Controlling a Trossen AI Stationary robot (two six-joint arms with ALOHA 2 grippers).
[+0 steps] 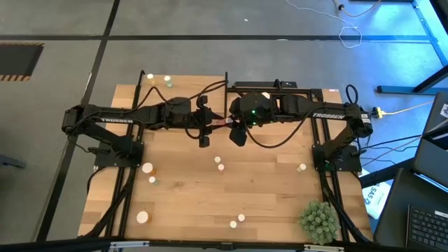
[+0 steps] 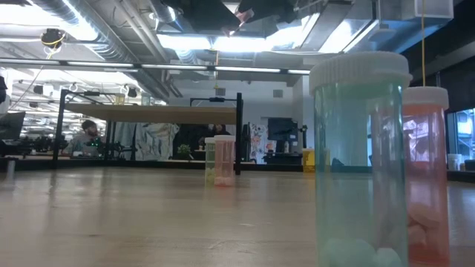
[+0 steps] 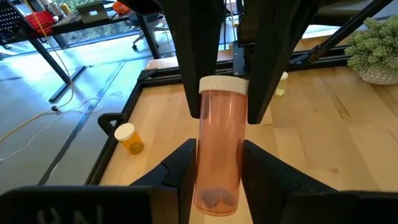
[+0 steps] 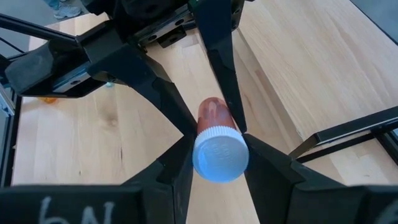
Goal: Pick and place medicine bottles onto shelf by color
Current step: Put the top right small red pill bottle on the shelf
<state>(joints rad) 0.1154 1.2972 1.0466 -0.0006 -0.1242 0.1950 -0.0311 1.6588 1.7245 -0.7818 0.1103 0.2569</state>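
Both arms are meeting above the middle of the worktop [image 1: 182, 189], toward its far edge, gripper to gripper. 1 reddish medicine bottle [image 3: 219, 146] is hanging between them, clear of the wood.

Left gripper [image 3: 217, 163]: closing on the bottle's lower body, 1 finger on each side, as the left wrist view shows it. Right gripper [image 4: 219, 163]: clamping the same bottle up by its white cap [image 4: 220, 155], fingers pressing both sides just under the rim. So both are gripping 1 bottle at once; I judge this a handover in mid-air, direction not readable.

Key relation: the bottle's long axis is running straight from 1 gripper to the other, along the line the 2 arms make across the worktop. The capped end is pointing at the right arm, the base at the left arm, with a few pills lying in the base end. Neither arm is nearer; each is holding its own end.

Whichever gripper lets go, the other will be carrying the bottle lengthwise, lying roughly level, so it will likely need tipping upright before setting down.

The shelf [image 1: 280, 87] seems to be the raised frame at the far edge under the right arm, which is hiding most of it.

Other bottles are standing scattered: a pale green bottle [image 2: 361, 159] and a reddish bottle [image 2: 425, 174] touching or nearly so at the near edge in the low view.
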